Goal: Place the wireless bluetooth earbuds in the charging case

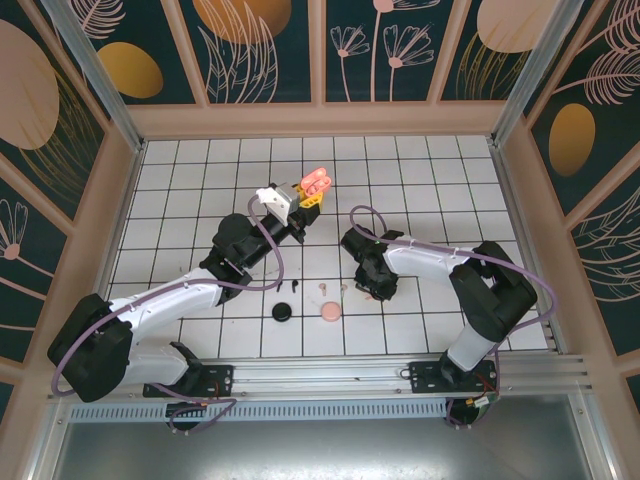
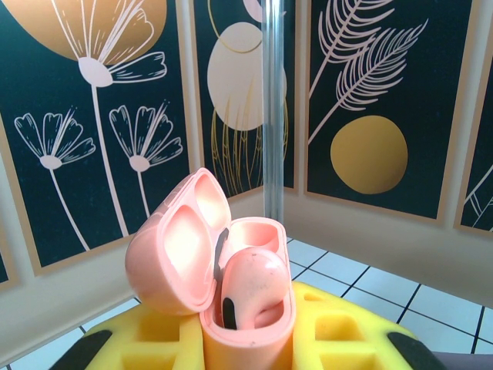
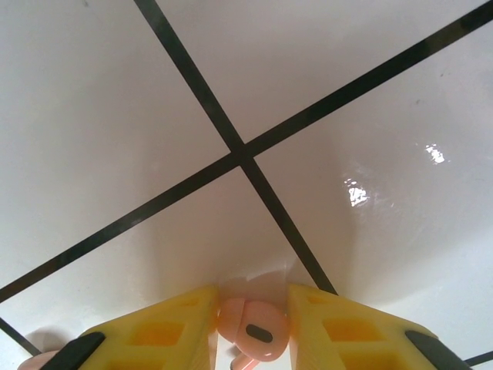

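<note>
Yellow-fingered left gripper [image 2: 246, 339]: clamped on the open coral-pink charging case [image 2: 185, 254], held up off the tiles.
Case: one seated earbud [image 2: 258, 281] is already in; you likely have a second socket to fill.
Right gripper [image 3: 253, 301]: down at the table [image 3: 115, 116], part open around a pale pink earbud [image 3: 254, 333].
Remaining: grip it, lift it, carry it across, seat it.

I see a white bench [image 1: 430, 170] gridded with black lines, dark teal wall panels [image 1: 265, 60] with pink and gold flowers, pale wood trim, aluminium posts [image 1: 92, 72], glare on tiles
</note>
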